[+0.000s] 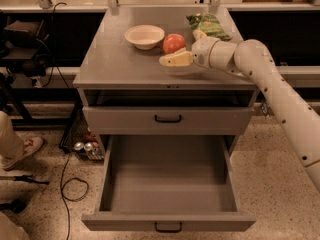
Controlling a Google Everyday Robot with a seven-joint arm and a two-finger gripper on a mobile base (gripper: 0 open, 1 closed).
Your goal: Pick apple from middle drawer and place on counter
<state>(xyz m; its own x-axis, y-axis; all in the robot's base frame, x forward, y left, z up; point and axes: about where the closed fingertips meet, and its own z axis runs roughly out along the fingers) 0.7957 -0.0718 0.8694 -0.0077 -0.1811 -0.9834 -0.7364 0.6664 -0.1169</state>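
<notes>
on the counter (115,66), toward its right half, the gripper (172,59) lies low over the grey top, its pale yellowish tip pointing left. from this side it cannot be told whether it is open or closed. the apple (173,43) rests on the counter just behind the gripper, red with a lighter blush. whether the two touch, or whether the gripper has any hold on the apple, cannot be told either.

the arm (272,86) comes in from the lower right edge of the view. it rises as a long white tube, bends at a rounded joint over the counter's right edge, and runs roughly level to the wrist.

a white bowl (144,36) sits just left of the apple; nothing shows inside it. a green snack bag (209,25) lies near the counter's back right corner, behind the wrist.

below the counter, the upper drawer (167,120) is out only a little, a dark gap showing above its front. the middle drawer (167,223) stands wide open — a deep grey box with a black bar handle, and only its bare bottom shows inside.

on the speckled floor (280,184) to the left lie a looped black cable (70,184) and a couple of cans (84,146) beside the cabinet.
</notes>
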